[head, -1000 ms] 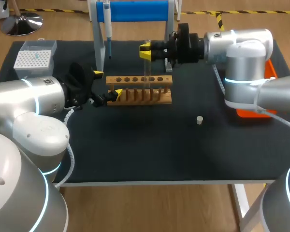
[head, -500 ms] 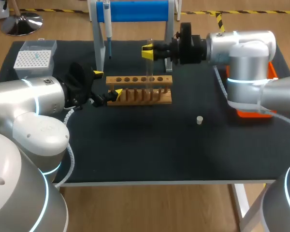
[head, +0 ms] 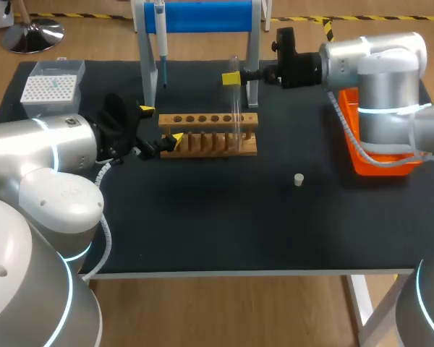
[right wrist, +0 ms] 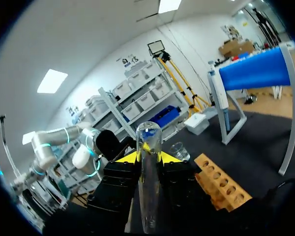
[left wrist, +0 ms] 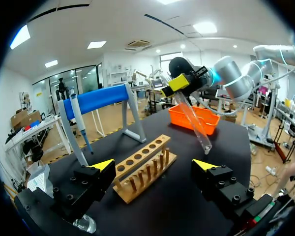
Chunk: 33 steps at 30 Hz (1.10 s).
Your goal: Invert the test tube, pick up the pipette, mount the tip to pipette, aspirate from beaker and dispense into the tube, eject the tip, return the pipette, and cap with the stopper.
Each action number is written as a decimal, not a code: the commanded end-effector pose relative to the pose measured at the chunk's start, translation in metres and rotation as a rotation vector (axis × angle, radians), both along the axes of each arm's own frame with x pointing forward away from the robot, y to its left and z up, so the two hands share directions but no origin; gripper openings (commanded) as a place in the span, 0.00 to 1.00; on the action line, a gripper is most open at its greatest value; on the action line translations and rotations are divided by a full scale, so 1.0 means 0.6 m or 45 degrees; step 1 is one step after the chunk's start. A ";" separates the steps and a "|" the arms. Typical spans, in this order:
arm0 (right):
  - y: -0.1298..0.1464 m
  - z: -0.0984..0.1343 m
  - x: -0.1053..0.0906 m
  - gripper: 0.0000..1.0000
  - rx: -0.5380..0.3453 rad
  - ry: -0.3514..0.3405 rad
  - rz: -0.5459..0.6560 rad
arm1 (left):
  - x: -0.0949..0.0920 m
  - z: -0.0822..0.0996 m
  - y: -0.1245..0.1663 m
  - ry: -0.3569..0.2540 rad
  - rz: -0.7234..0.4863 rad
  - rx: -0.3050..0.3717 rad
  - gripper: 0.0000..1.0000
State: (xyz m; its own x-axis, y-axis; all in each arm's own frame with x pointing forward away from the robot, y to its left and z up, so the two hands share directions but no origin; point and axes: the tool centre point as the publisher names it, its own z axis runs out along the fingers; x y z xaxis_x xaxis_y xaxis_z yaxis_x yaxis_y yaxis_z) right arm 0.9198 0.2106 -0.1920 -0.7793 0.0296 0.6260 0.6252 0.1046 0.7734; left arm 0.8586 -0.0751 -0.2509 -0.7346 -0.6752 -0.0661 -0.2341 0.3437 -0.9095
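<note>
Desk: I count one rack, one stopper.
Right pincer: clenched on one test tube.
Left pincer: released.

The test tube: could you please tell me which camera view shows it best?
The left wrist view: the whole test tube shows from the side, tilted, held in the right tool. The head view shows it only faintly against the rack. The right wrist view shows it close up and foreshortened.
</note>
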 end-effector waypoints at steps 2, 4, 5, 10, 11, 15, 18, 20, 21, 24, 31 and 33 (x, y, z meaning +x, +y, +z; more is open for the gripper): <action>-0.002 -0.007 0.012 0.00 -0.044 0.450 0.078 | 0.000 -0.001 0.002 -0.001 -0.005 -0.006 1.00; -0.002 -0.012 0.010 0.00 -0.057 0.478 0.076 | 0.000 -0.001 0.002 -0.001 -0.005 -0.006 1.00; -0.002 -0.014 0.009 0.00 -0.044 0.506 0.073 | 0.000 -0.001 0.002 -0.001 -0.005 -0.006 1.00; -0.006 -0.020 0.008 0.00 -0.022 0.605 0.045 | 0.000 -0.001 0.002 -0.001 -0.005 -0.006 1.00; -0.007 -0.021 0.008 0.00 -0.011 0.618 0.031 | 0.000 -0.001 0.002 -0.001 -0.005 -0.006 1.00; -0.012 -0.018 0.008 0.00 0.016 0.654 -0.005 | 0.000 -0.001 0.002 -0.001 -0.005 -0.006 1.00; -0.014 -0.017 0.007 0.00 0.030 0.665 -0.010 | 0.000 -0.001 0.002 -0.001 -0.005 -0.006 1.00; -0.015 -0.017 0.006 0.00 0.036 0.671 -0.013 | 0.000 -0.001 0.002 -0.001 -0.005 -0.006 1.00; -0.015 -0.018 0.005 0.00 0.034 0.680 -0.015 | 0.000 -0.001 0.002 -0.001 -0.005 -0.006 1.00; -0.012 -0.020 -0.002 0.00 0.027 0.726 0.004 | 0.000 -0.001 0.002 -0.001 -0.005 -0.006 1.00; -0.006 -0.030 -0.008 0.00 -0.010 0.823 0.002 | 0.000 -0.001 0.002 -0.001 -0.005 -0.006 1.00; -0.006 -0.031 -0.007 0.00 -0.016 0.863 0.000 | 0.000 -0.001 0.002 -0.001 -0.005 -0.006 1.00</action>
